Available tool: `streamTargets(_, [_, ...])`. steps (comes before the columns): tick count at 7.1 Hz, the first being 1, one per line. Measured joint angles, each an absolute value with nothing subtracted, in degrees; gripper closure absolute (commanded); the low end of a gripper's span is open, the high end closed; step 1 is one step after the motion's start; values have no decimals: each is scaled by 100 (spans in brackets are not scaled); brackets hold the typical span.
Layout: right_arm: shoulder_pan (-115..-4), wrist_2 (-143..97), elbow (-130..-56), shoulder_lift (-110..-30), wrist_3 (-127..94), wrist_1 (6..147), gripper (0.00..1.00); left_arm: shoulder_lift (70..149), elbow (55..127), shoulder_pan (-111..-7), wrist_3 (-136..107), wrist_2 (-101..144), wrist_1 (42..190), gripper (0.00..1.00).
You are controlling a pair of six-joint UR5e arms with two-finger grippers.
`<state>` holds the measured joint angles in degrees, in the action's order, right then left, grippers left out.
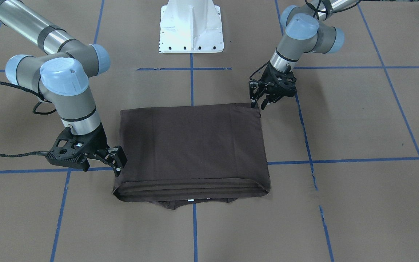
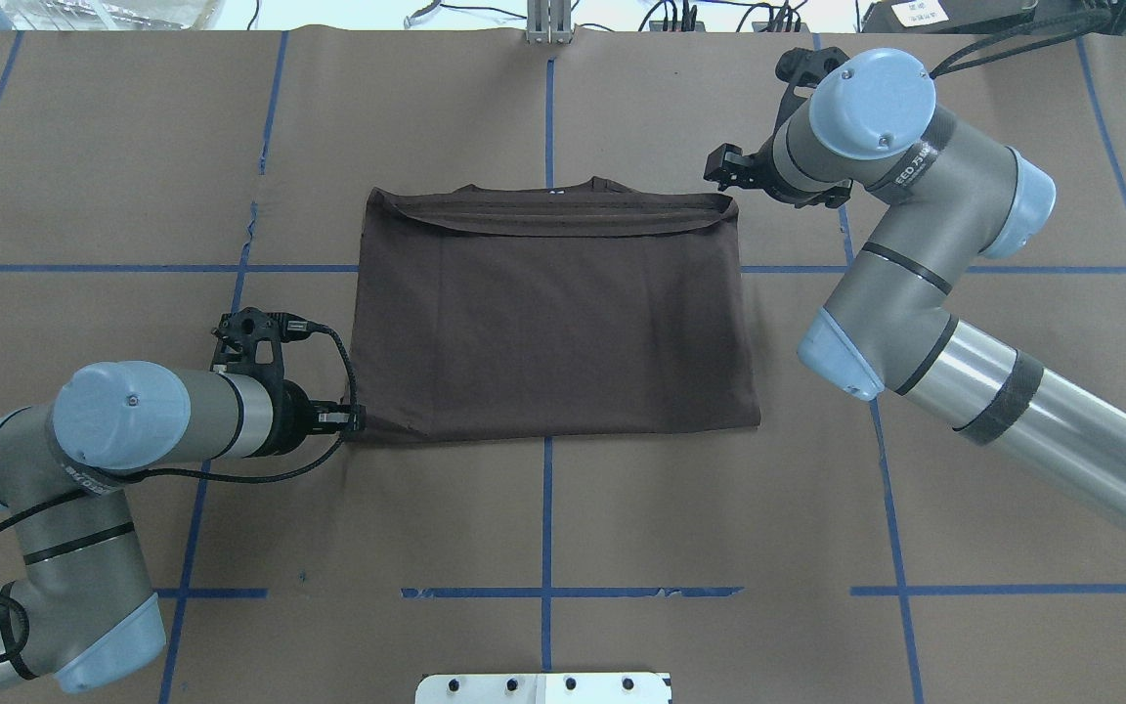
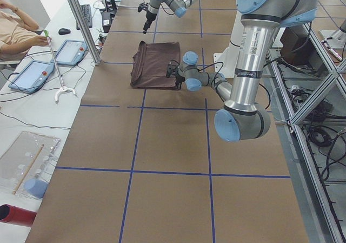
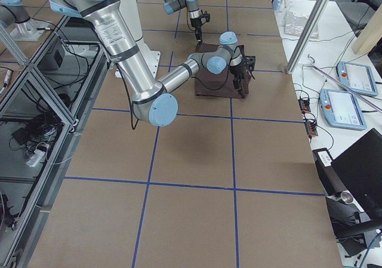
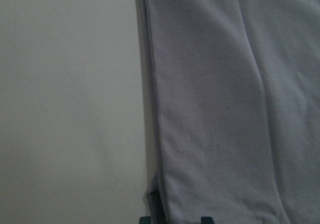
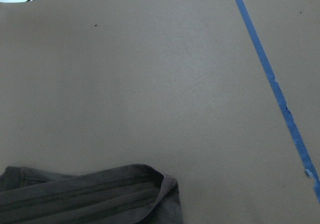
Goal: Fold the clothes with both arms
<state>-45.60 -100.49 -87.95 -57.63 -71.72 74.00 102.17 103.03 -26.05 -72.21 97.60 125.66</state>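
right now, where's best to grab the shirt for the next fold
Probably its corners, coming in low from the sides. The shirt lies flat as a layered rectangle, so only edges offer a pinch: the left gripper sits by the near left corner, the right gripper by the far right corner, where stacked hems show.

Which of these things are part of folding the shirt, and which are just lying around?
For the job: T-shirt, left gripper, right gripper.
Lying about: white base, tablet, keyboard.
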Motion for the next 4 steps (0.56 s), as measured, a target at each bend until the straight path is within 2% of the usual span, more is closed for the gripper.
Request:
streamTargets(1, [-4556, -10047, -8797, -5770, -7172, 7400, 0, 10221, 10301, -2579, -7241, 9752, 12562, 88])
streamTargets(2, [-4554, -10044, -8797, -5772, -7172, 7400, 0, 10220, 10298, -2557, -7247, 9739, 12561, 100])
streamTargets(4, [-4547, -10033, -8793, -5780, -7172, 7400, 0, 10206, 10295, -2482, -7249, 9662, 12558, 100])
